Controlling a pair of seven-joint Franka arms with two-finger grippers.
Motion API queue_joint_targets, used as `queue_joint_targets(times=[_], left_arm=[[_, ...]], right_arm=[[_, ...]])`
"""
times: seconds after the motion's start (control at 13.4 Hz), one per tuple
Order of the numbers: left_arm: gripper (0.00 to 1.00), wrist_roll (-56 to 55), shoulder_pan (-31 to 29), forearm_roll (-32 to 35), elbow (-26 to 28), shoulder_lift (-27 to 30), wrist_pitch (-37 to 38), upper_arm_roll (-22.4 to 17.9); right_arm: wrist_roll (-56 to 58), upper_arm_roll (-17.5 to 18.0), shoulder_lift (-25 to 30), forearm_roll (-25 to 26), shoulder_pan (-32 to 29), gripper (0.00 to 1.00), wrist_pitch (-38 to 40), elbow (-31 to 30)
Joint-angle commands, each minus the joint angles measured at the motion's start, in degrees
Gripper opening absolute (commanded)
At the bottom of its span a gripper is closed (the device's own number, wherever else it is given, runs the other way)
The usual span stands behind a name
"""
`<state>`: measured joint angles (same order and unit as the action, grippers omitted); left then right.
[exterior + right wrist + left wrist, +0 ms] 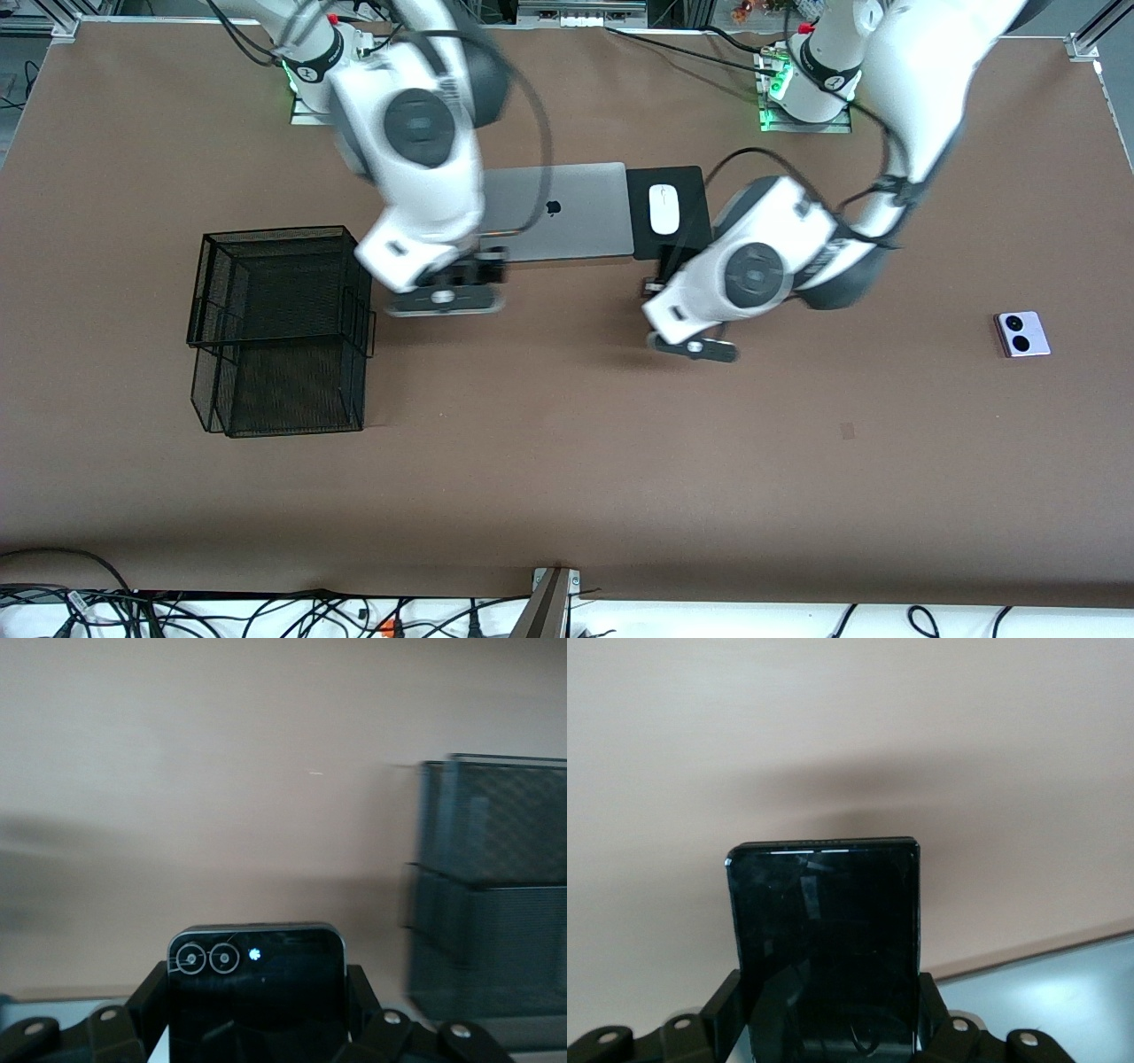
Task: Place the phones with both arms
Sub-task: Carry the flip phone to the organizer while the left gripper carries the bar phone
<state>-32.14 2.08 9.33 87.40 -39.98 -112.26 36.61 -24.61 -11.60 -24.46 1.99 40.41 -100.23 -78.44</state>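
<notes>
My left gripper (654, 286) is over the table by the laptop's corner. In the left wrist view it (828, 1001) is shut on a black phone (824, 921) that stands up between the fingers (725, 1005). My right gripper (483, 268) is over the laptop's edge, beside the basket. In the right wrist view it (254, 992) is shut on a black phone (257, 983) with two ringed lenses. The lilac-white phone (1023, 334) with two black circles lies flat on the table toward the left arm's end.
A black wire-mesh basket (279, 328) stands toward the right arm's end and also shows in the right wrist view (496, 904). A closed silver laptop (567, 213) lies near the arm bases. Beside it a white mouse (663, 208) rests on a black pad (689, 186).
</notes>
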Motion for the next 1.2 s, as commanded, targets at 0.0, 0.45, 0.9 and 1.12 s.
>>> queue_joint_targets(times=[0.0, 0.45, 0.9, 1.12], left_arm=[[0.09, -8.4, 8.4, 1.3, -3.0, -4.8, -9.9, -4.5], [0.11, -20.0, 25.7, 1.0, -7.1, -11.8, -24.1, -18.0], [1.0, -22.3, 26.7, 1.3, -8.2, -13.2, -26.5, -18.6], [1.0, -22.4, 26.0, 1.0, -8.2, -11.9, -26.4, -18.6]], right_arm=[[10.2, -6.6, 13.2, -1.2, 0.4, 0.45, -5.7, -18.3], [28.0, -22.6, 22.7, -1.4, 0.4, 0.45, -16.6, -36.1], [35.8, -30.9, 22.5, -3.9, 0.3, 0.45, -33.0, -49.6], [36.4, -31.2, 17.9, -9.4, -0.2, 0.45, -34.2, -49.4]])
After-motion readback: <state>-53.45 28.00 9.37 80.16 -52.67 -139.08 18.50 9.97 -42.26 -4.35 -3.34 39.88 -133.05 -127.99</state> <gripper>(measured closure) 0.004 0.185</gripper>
